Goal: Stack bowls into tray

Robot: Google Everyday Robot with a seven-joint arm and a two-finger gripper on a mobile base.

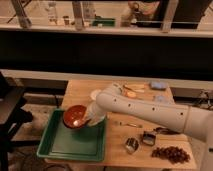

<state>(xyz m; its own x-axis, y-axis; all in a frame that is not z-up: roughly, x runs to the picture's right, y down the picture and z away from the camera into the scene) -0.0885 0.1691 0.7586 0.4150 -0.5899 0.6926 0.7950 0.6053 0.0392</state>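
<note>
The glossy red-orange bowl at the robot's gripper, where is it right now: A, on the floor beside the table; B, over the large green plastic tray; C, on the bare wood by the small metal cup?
B: the glossy red-orange bowl sits at the gripper above the large green plastic tray, inside its far rim.

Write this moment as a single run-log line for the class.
task: stack bowls into tray | gripper: at bowl rim, over tray far end | bowl: tilted, not yet resting flat | step: placing

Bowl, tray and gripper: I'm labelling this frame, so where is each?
bowl [74, 116], camera view, red-orange inside.
tray [70, 144], camera view, bare green floor.
gripper [88, 121], camera view, at the bowl's right rim.
</note>
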